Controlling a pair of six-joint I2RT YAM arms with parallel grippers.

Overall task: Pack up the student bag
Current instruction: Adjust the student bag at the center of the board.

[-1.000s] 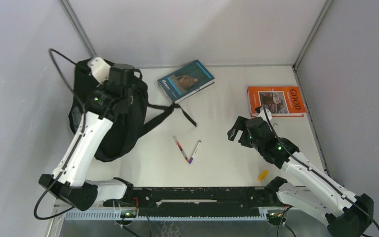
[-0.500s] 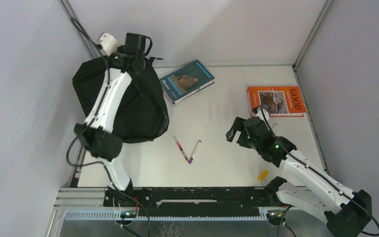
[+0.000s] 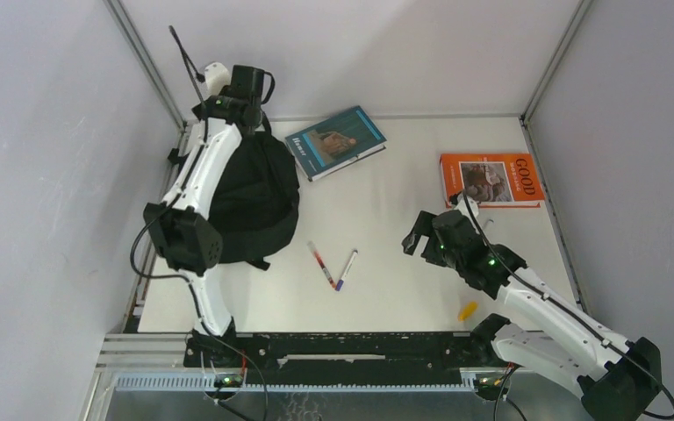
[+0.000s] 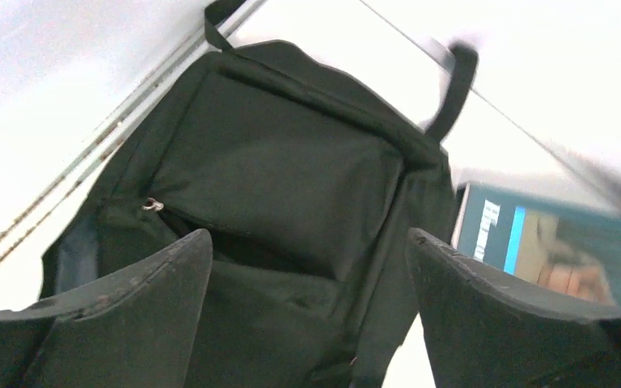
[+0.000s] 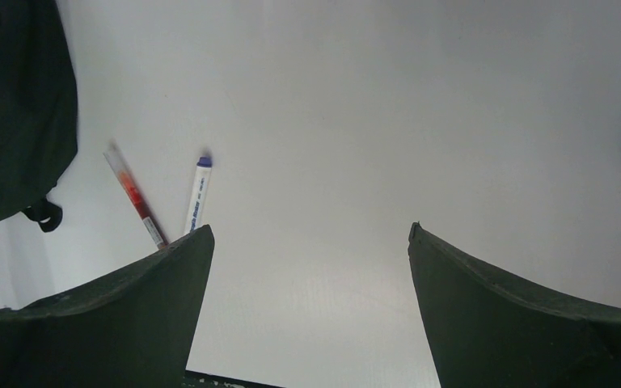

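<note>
Tabletop [image 3: 404, 175] bears student bag [image 3: 259, 197] beside teal book [image 3: 334, 143], pens [image 3: 322, 265] nearby; left gripper [image 4: 307, 241] and right gripper [image 5: 307, 234] gape empty.

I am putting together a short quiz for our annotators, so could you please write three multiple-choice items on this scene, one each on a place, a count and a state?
1. Where does the student bag sit?
A. at the left of the table, under the left arm
B. at the far right corner
C. at the near edge, between the arms' bases

2. How many pens lie on the table?
A. one
B. two
C. four

3. How do the jaws of the right gripper stand?
A. shut on a book
B. shut on a marker
C. open, holding nothing

Answers:
1 A, the top view shows it at the left side with the left arm over it.
2 B, a red one and a blue-capped one lie close together.
3 C, the right wrist view shows only bare table between them.
</note>
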